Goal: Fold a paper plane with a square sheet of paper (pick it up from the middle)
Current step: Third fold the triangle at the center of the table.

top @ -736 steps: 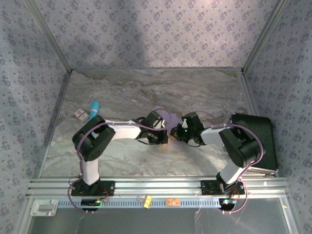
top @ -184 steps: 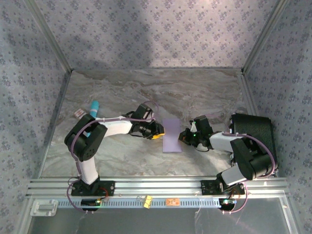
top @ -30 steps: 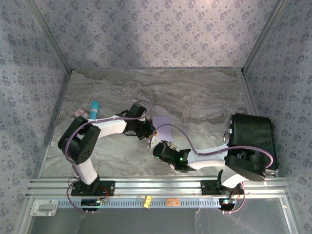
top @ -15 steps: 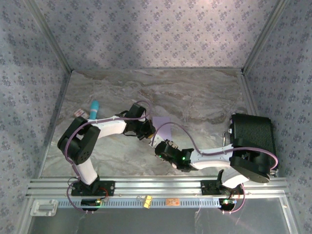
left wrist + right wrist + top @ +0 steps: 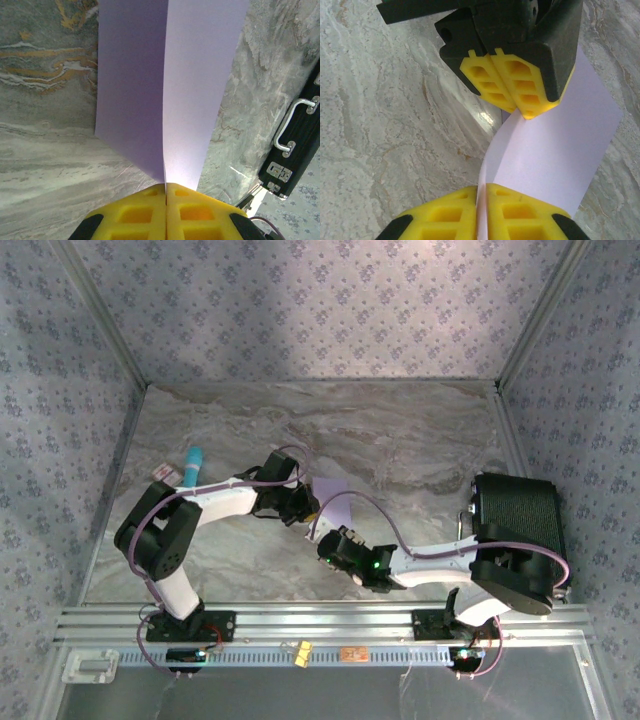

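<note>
From above, your square sheet of paper (image 5: 335, 502) sits near the middle of the desk (image 5: 400, 430), with the left gripper (image 5: 306, 516) at its 9 o'clock and the right gripper (image 5: 323, 538) at 7. A shut black case (image 5: 515, 530) lies at the desk's 3 o'clock, its contents hidden. On the left wrist, your jaws are pressed together, pinching the creased sheet. On the right wrist, the jaws pinch its curled edge.
</note>
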Action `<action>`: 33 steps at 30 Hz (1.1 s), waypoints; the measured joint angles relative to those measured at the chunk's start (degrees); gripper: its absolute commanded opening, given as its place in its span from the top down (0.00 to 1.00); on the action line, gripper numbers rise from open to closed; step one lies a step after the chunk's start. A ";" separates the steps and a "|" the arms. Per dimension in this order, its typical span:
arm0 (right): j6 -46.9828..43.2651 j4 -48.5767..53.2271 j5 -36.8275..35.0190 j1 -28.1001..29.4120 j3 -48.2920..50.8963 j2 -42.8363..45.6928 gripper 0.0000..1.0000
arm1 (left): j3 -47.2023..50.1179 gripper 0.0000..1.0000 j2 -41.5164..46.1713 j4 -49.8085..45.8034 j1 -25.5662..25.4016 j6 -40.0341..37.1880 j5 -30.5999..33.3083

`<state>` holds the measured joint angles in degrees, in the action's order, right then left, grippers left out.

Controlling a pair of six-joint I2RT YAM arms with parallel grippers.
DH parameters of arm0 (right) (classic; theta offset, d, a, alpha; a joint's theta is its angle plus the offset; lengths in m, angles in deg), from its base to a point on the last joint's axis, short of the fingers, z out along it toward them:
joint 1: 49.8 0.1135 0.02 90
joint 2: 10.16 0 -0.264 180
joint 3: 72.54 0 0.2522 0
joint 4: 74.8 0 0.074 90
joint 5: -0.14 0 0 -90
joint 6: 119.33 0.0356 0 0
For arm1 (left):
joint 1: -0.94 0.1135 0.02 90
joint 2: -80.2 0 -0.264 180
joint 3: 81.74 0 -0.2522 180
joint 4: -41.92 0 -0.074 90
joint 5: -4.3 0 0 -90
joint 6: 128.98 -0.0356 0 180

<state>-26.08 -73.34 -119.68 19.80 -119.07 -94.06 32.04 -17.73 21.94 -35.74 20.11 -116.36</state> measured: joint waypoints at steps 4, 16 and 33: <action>-0.02 -0.04 0.09 -0.07 0.00 0.00 0.96 | 0.13 0.82 0.02 -0.04 0.00 -0.07 0.02; 5.22 -0.07 11.82 -6.67 0.31 0.55 0.99 | -1.57 0.53 4.28 -7.93 1.81 -3.85 2.03; 15.41 1.79 43.76 -21.57 2.08 4.74 0.99 | -19.47 0.70 -5.90 -12.00 6.36 -13.25 -4.15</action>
<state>-10.67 -71.55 -75.93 -1.77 -116.99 -89.31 12.56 -23.63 9.94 -29.38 6.86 -120.51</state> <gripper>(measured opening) 0.052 0.323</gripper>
